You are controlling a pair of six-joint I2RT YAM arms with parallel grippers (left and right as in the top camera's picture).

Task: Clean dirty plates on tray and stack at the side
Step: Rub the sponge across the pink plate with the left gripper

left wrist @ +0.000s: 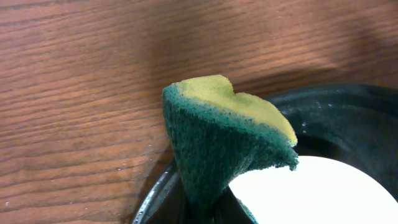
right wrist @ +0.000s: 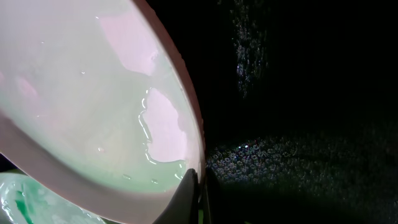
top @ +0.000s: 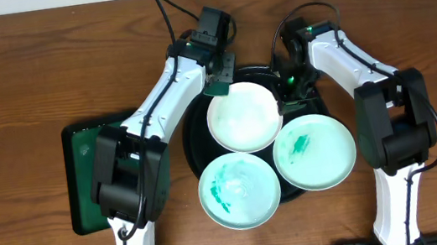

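Brown wood-grain table (top: 8, 65) across the whole overhead frame, black round tray (top: 191, 143) at centre, a green rectangular tray (top: 81, 174) at the left edge, partly under the left arm. Three plates on the black tray: upper plate (top: 242, 118) near frame centre, lower-left plate (top: 238, 190) and right plate (top: 314, 151) beneath it. Green scribbled smears on the last two, both seemingly overhanging the tray's rim.

Left hand (top: 220, 82) closed tight on a yellow-and-green sponge (left wrist: 217, 137), pinched into a fold with the green scouring face outward. Poised at the upper-left edge of the upper plate; contact with the plate not clear from either view. Probably gripped that way to present the rough side for scrubbing.

Right hand (right wrist: 200, 199) clamped on the right rim of the upper plate, fingers (right wrist: 186, 202) pressed together over the edge. Apparently there to steady or tip the plate against the push of the sponge. Wet pale-green film pooled on that plate in the right wrist view, no scribble visible, so judged nearly clean.

Little room on the tray: both dirty plates just beside the upper one, perhaps overlapping its lower edge. Must be cleared on any lift toward the side. Likely stacking spot on the table right of the tray; green tray awkward to reach, with the left arm across it.
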